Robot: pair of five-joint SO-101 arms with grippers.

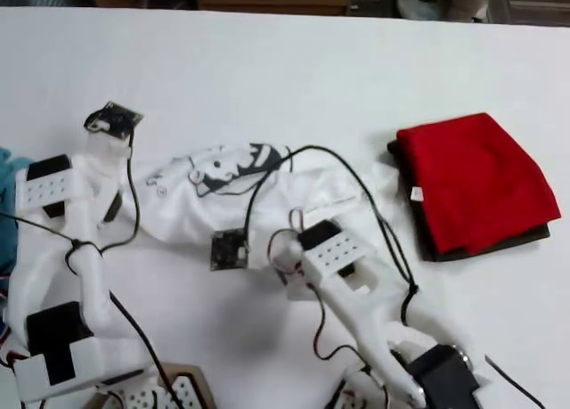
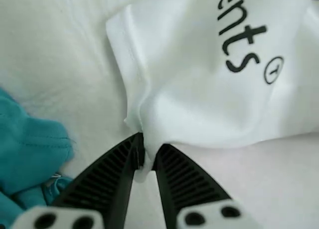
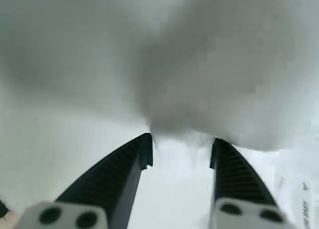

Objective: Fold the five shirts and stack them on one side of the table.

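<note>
Overhead view of a white surface (image 1: 267,61) w/ two white robot arms along the near edge. A white shirt (image 1: 232,191) w/ a black cartoon print and black lettering lies crumpled and spread out near the ctr, btwn the two arms. A black cable crosses over it.

The left gripper (image 2: 147,151) is at the shirt's left end. Its black ribbed fingers (image 2: 107,174) are clenched on a fold of the shirt's hemmed edge, and the cloth is pinched btwn the tips. A teal shirt (image 2: 27,154) lies bunched just beside that gripper, at the surface's left edge.

The right gripper (image 3: 180,149) is at the near edge of the white shirt, approx. mid-table. Its fingers are parted, not closed, w/ white cloth mounded up right at the tips and more white cloth btwn them.

On the right side of the surface, right next to the white shirt, a folded red shirt (image 1: 476,182) lies on top of a folded dark shirt (image 1: 424,235). The dark one shows as a thin border along the red one's left and near edges.
</note>
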